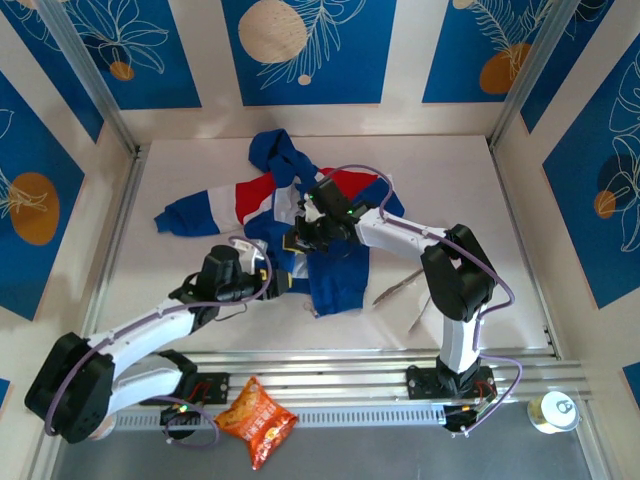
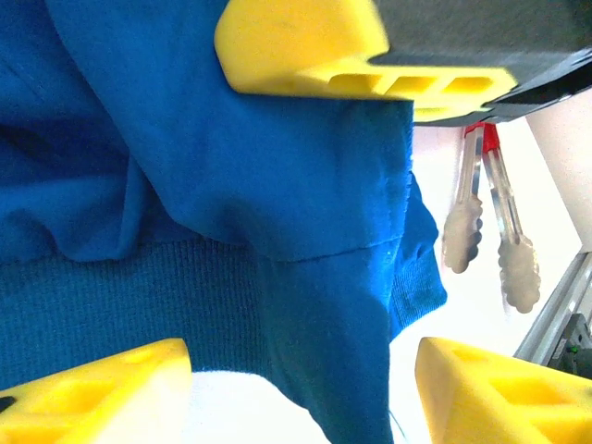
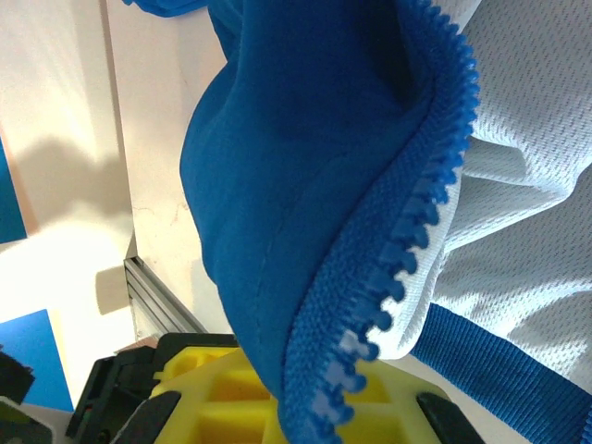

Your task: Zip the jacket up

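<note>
The jacket (image 1: 318, 215) lies in the middle of the table, royal blue with red and white bands, hood toward the back. My right gripper (image 1: 300, 238) is over its front and shut on the front edge. In the right wrist view the blue zipper teeth (image 3: 407, 231) and white mesh lining (image 3: 527, 185) run down into the yellow fingers (image 3: 222, 393). My left gripper (image 1: 265, 275) is at the ribbed hem (image 2: 111, 305). Its yellow fingers (image 2: 102, 388) stand apart, and a fold of blue fabric (image 2: 333, 342) hangs between them.
Metal tongs (image 1: 400, 290) lie right of the jacket, close to the hem in the left wrist view (image 2: 490, 222). An orange snack bag (image 1: 255, 418) and a can (image 1: 552, 410) sit below the front rail (image 1: 350, 360). Walls close in the table's sides.
</note>
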Controlling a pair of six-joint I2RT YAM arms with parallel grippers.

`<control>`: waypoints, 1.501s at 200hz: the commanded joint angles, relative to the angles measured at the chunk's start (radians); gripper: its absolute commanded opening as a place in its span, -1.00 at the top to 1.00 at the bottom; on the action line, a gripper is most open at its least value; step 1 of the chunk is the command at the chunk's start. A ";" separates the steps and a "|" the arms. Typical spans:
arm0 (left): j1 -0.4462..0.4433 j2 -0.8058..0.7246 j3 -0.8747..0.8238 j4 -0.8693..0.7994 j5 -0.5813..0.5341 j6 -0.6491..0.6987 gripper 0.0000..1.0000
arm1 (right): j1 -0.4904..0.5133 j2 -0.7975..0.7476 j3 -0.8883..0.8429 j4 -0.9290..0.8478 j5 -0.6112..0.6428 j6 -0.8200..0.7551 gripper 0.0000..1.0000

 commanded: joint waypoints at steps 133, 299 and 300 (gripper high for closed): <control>0.097 0.083 -0.052 0.211 0.176 -0.206 1.00 | -0.026 -0.098 -0.082 0.040 -0.022 0.014 0.05; 0.245 0.108 -0.058 0.417 0.508 -0.400 1.00 | 0.001 -0.202 -0.259 0.438 -0.154 -0.042 -0.09; 0.245 0.107 -0.057 0.414 0.509 -0.400 1.00 | 0.000 -0.206 -0.262 0.439 -0.149 -0.042 -0.09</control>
